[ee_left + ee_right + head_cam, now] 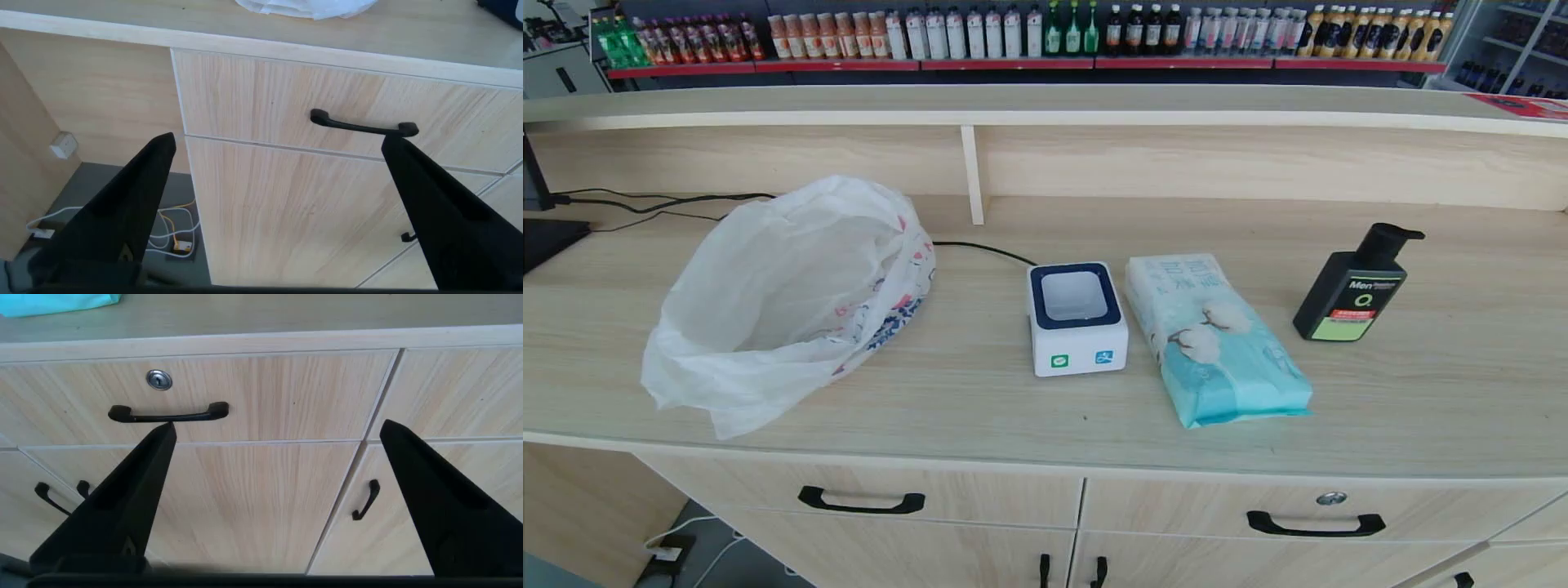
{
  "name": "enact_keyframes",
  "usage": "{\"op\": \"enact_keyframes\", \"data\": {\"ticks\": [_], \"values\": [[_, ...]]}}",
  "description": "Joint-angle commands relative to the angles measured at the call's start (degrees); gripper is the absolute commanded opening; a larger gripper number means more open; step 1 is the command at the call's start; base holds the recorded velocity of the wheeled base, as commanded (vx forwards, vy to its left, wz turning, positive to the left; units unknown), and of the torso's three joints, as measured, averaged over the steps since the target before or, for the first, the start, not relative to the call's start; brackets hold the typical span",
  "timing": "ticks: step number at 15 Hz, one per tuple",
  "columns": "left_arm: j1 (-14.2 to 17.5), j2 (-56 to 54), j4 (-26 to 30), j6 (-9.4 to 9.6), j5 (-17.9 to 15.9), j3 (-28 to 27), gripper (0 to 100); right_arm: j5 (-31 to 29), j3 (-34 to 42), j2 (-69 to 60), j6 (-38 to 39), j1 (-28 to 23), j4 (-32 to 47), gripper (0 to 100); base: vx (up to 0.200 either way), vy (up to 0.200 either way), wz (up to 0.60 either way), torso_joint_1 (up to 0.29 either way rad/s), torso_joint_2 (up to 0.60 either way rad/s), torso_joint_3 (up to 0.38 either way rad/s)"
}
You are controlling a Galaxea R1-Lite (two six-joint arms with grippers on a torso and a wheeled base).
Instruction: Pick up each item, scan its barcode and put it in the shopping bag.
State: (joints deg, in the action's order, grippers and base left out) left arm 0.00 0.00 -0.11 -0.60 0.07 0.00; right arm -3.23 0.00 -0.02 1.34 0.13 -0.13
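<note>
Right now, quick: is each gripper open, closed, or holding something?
Left gripper: open, fingers spread wide, holding nothing.
Right gripper: open, fingers spread wide, holding nothing.

- bottle (1349, 296): front label with white lettering, a large green letter above a green panel and a red strip; small print illegible.
- tissue pack (1217, 343): large pale characters at the far end.
- scanner (1079, 320): green and blue icons in front.
- bag (784, 302): red and blue print, unreadable.
</note>
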Motion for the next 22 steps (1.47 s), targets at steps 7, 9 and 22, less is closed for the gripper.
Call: {"op": "enact_keyframes", "data": {"ticks": [7,9,22], "values": [[0.0,0.0,0.02,-0.02,0.01,0.0,100,7.1,-7.91,0.02,-0.11,0.04,-4.44,100,0.0,0.0,0.0,0.0,0.0,0.0],[0.0,0.0,0.02,-0.02,0.01,0.0,100,9.38,-14.85,0.64,-0.2,0.22,2.07,100,0.0,0.0,0.0,0.0,0.0,0.0],[0.0,0.0,-0.15,-0.02,0.01,0.0,100,9.29,-27.16,73.06,-0.9,2.77,-65.96,100,0.0,0.0,0.0,0.0,0.0,0.0]]}}
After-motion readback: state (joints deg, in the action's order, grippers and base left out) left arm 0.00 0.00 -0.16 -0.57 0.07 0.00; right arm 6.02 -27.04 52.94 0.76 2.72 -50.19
